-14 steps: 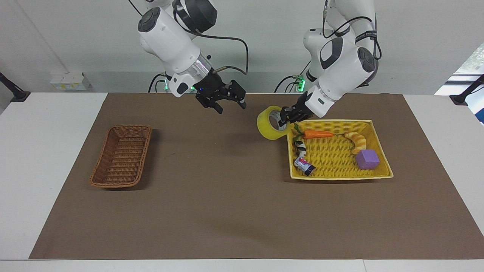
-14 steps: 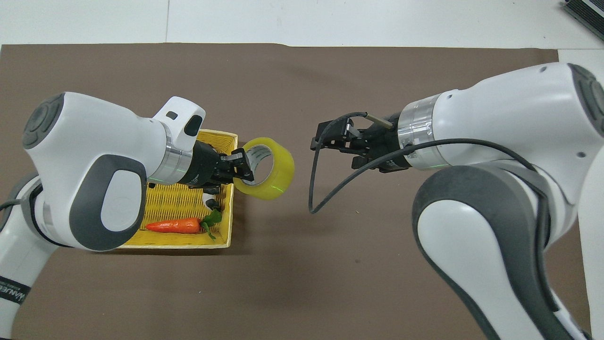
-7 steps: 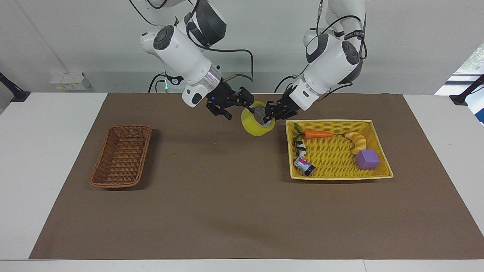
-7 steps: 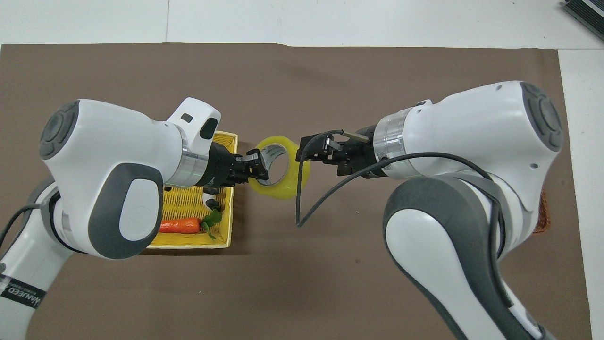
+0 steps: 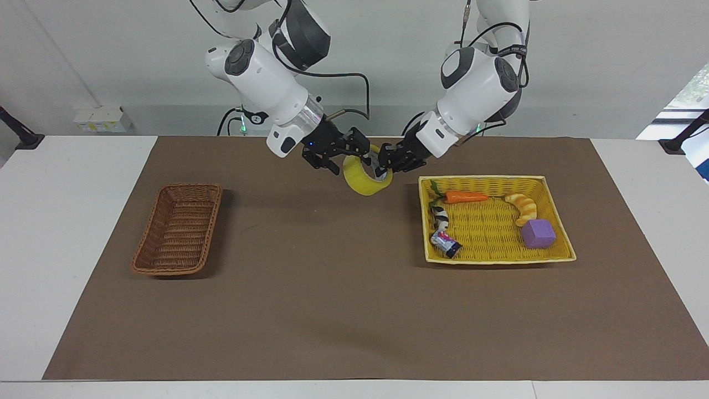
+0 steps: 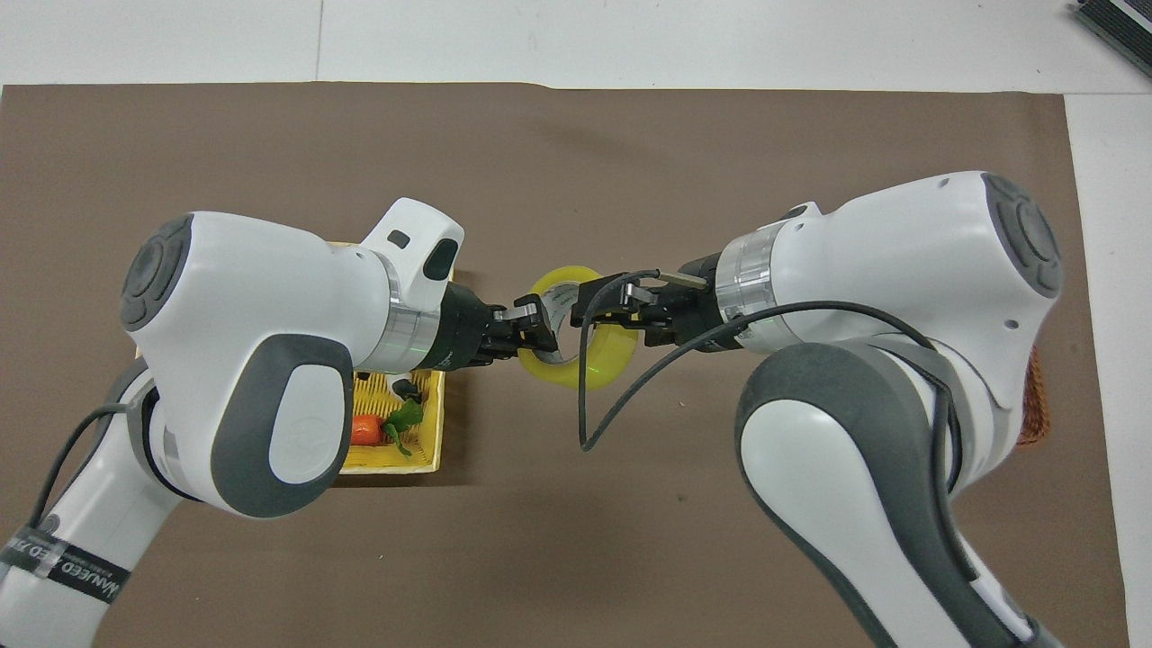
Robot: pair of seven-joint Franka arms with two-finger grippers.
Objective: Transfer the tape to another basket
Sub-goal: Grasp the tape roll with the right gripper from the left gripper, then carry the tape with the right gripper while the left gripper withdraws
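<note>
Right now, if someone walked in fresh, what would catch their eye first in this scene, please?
The two arms meeting in mid-air over the brown mat: the left gripper grips the yellow tape by its rim, and the right gripper is at the roll's other edge. Next, the bright yellow basket of toys toward the left arm's end, and the brown wicker basket toward the right arm's end.

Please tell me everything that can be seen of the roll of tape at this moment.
The tape is a wide ring of translucent yellow film on a pale core. It hangs tilted in the air over the brown mat, between the two baskets, nearer the yellow one. The left gripper is shut on its rim. The right gripper is at the opposite rim, fingers around its wall; a firm grip cannot be told.
</note>
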